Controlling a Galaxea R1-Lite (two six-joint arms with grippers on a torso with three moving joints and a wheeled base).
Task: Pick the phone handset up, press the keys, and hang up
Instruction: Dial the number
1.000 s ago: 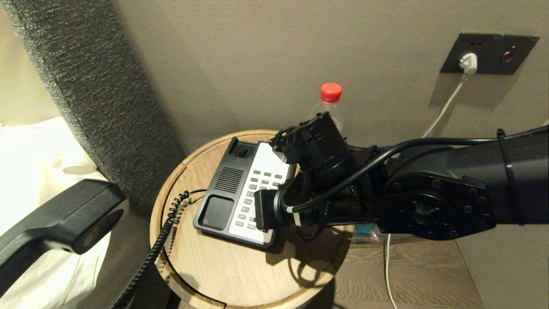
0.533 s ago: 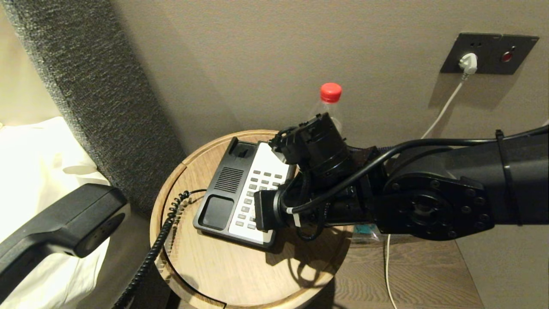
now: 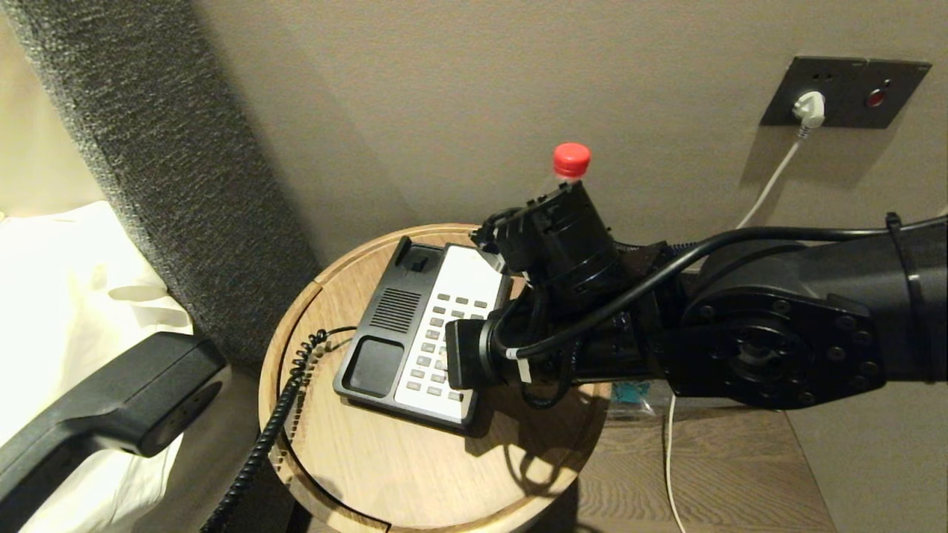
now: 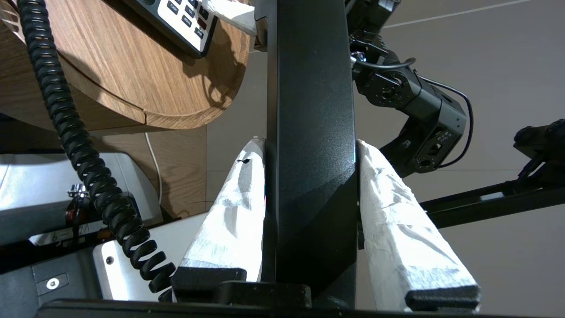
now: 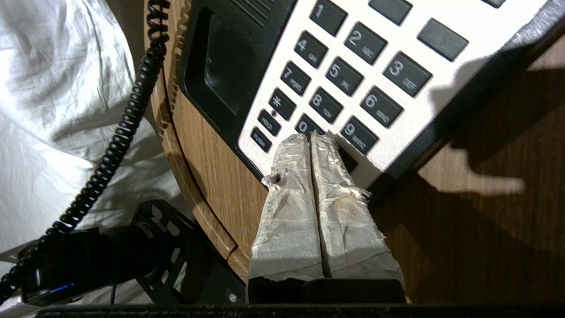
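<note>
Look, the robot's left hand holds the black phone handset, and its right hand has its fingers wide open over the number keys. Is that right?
Almost. The left gripper does hold the phone handset, clamped between its fingers. But the right gripper is not wide open: the right wrist view shows its fingers pressed together, tips at the bottom row of keys on the phone base.

red-capped bottle, wall socket, white bedding

Black phone handset, black coiled cord. Phone base black with white keypad panel, grey keys. Worktop light woodgrain; bottle cap red.
</note>
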